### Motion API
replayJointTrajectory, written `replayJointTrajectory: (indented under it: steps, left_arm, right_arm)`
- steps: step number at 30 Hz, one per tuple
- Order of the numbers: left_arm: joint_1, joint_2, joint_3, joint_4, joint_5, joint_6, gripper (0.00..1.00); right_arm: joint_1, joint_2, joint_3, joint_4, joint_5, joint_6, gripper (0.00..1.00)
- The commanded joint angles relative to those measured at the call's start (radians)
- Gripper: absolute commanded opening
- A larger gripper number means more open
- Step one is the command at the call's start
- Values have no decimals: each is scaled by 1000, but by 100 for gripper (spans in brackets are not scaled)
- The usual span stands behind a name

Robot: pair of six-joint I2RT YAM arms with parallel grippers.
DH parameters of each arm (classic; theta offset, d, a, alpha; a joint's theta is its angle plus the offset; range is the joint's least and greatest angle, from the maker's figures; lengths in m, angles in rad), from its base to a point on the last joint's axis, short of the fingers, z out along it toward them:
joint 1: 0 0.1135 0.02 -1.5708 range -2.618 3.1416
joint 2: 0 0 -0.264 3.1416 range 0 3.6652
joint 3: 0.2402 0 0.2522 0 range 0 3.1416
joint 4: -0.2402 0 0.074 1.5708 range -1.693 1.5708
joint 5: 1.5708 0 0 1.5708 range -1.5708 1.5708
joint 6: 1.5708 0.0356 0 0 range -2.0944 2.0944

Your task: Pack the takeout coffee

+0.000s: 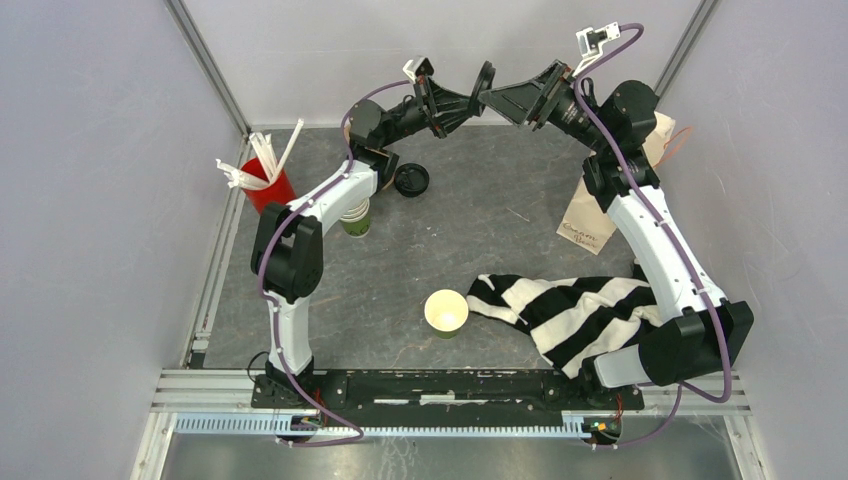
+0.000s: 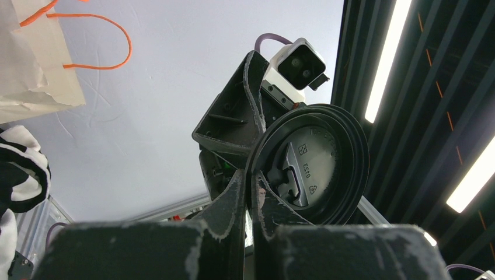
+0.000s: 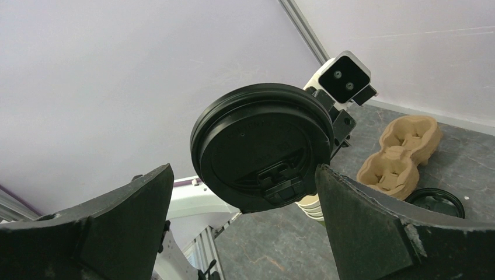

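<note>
the left gripper [image 2: 250,185] is pinched almost closed on the rim of a round black plastic lid [image 3: 260,143], holding it on edge in the air over the far side of the grey worktop [image 1: 480,230]. the right gripper [image 3: 244,172] faces it, its fingers spread fully wide on either side of the lid and gripping nothing. one small green paper cup [image 1: 446,313] stands uncovered just beside the black-and-white striped cloth [image 1: 570,310]. a stack of other green cups [image 1: 356,220] stands under the left arm, with a second black lid [image 1: 411,179] lying near it.
</note>
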Motion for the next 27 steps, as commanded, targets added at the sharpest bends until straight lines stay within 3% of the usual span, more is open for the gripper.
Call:
replayJointTrajectory:
  steps: [1,16,27]
  left_arm:
    - [0,-58,19,27,26,-44,2]
    - [-2,-65,15,41,31,-51,2]
    - [-5,-70,9,52,39,-62,2]
  right_arm:
    - [8,-19,6,-11,5,-55,98]
    - [8,-11,3,7,23,-54,98]
    - [7,-1,-20,78,0,-14,90]
